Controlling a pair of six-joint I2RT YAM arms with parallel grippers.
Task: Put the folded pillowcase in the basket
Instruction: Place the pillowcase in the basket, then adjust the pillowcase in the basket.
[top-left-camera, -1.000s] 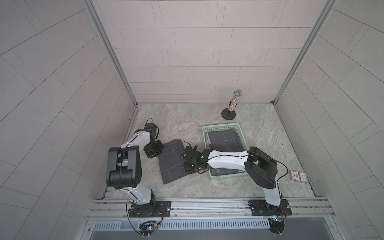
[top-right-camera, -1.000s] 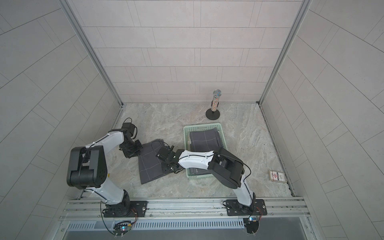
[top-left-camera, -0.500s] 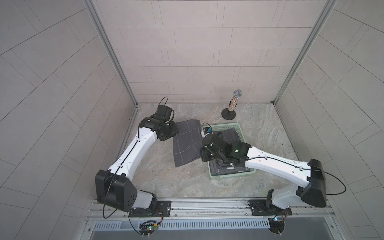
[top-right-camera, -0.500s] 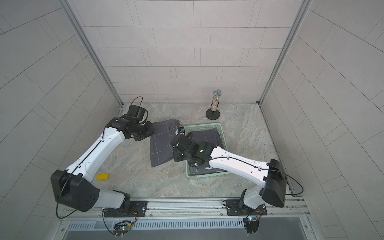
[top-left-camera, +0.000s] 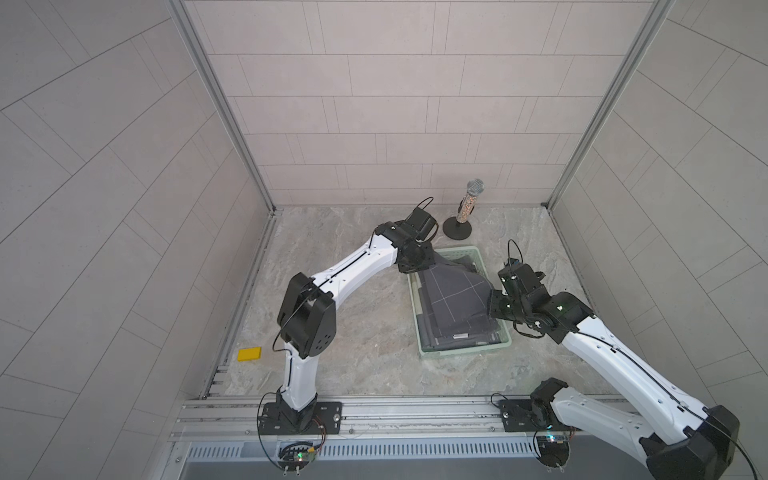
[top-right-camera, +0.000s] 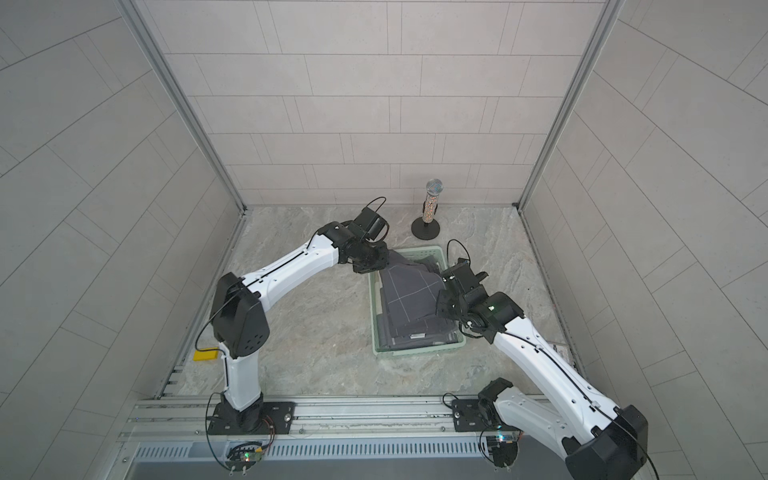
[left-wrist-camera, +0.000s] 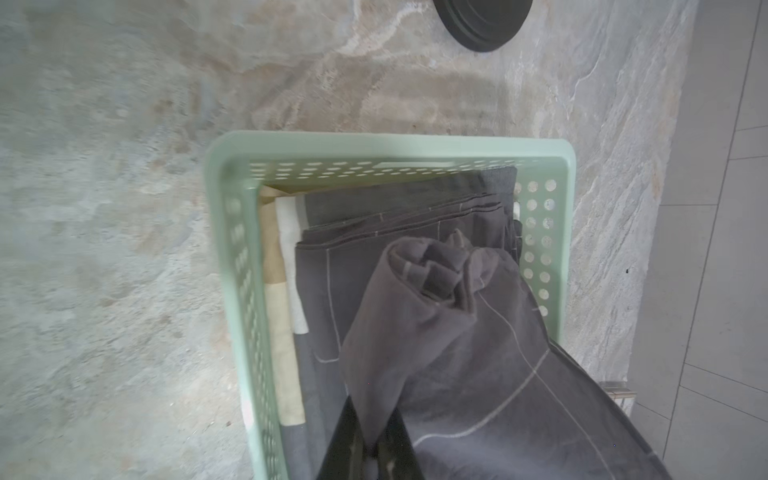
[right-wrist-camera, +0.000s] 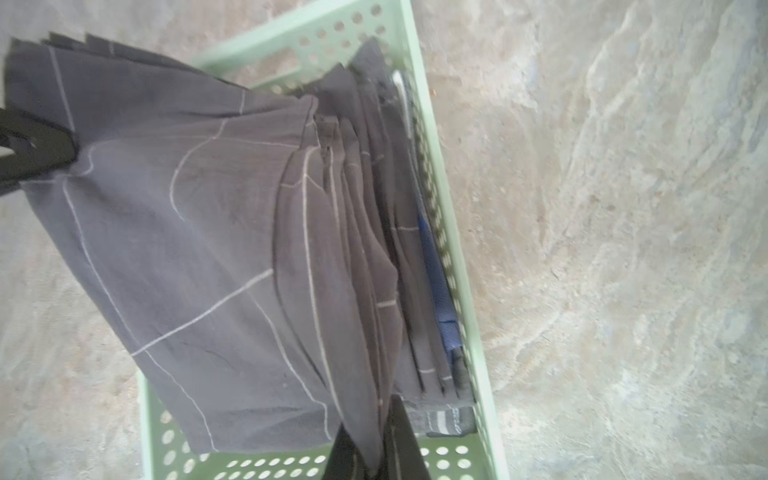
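The left gripper (left-wrist-camera: 370, 442) pinched the 11 o'clock corner of the grey grid-lined pillowcase (top-left-camera: 453, 291), and the right gripper (right-wrist-camera: 374, 455) pinched its 3 o'clock edge. The cloth hung between them over the mint-green basket (top-left-camera: 461, 351), above other folded linens (top-left-camera: 457, 337).

Left arm (top-left-camera: 357, 262), right arm (top-left-camera: 615, 357): white link shells, black joint housings, small screw holes along shells. Thin black cables (top-left-camera: 508, 251) loop at wrists. Green light (top-left-camera: 560, 308) on right forearm. Left gripper (left-wrist-camera: 371, 451), right gripper (right-wrist-camera: 376, 455): black.
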